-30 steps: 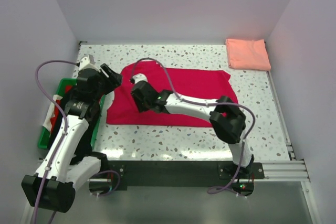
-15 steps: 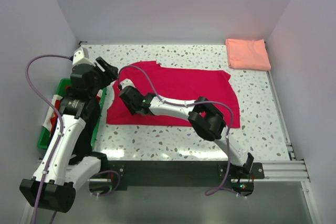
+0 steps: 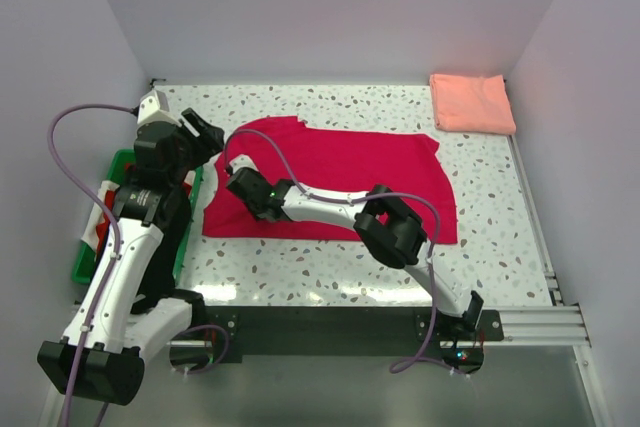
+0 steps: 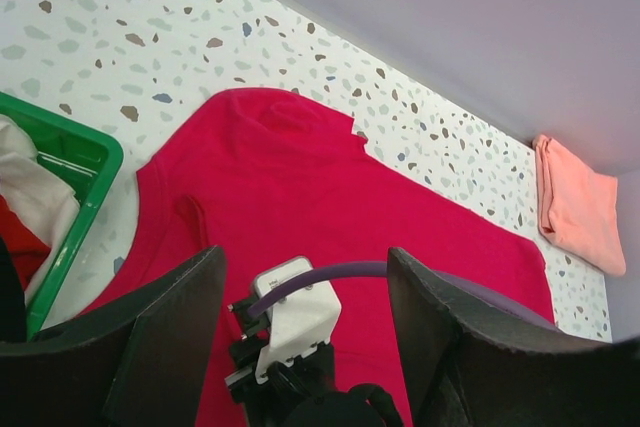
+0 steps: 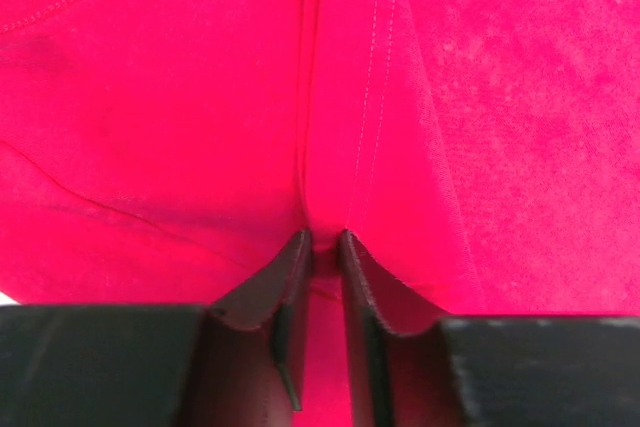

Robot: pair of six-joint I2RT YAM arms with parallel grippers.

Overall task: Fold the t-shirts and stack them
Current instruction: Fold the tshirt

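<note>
The crimson red t-shirt [image 3: 370,172] lies spread across the middle of the table. It also fills the right wrist view [image 5: 180,97] and shows in the left wrist view [image 4: 300,187]. My right gripper [image 3: 240,184] is at the shirt's left part, and its jaws [image 5: 322,242] are shut on a pinched fold of red cloth by a seam. My left gripper [image 3: 205,135] hangs open and empty above the shirt's left edge. The salmon pink t-shirt [image 3: 472,103] lies folded at the far right corner and also shows in the left wrist view [image 4: 578,209].
A green crate [image 3: 128,163] holding more cloth stands at the table's left edge, under my left arm; its corner shows in the left wrist view [image 4: 85,162]. Walls close the table at the back and sides. A purple cable [image 3: 262,139] loops over the shirt.
My right gripper has come down onto the left part of the red shirt. My left gripper has drawn back up and to the left.
</note>
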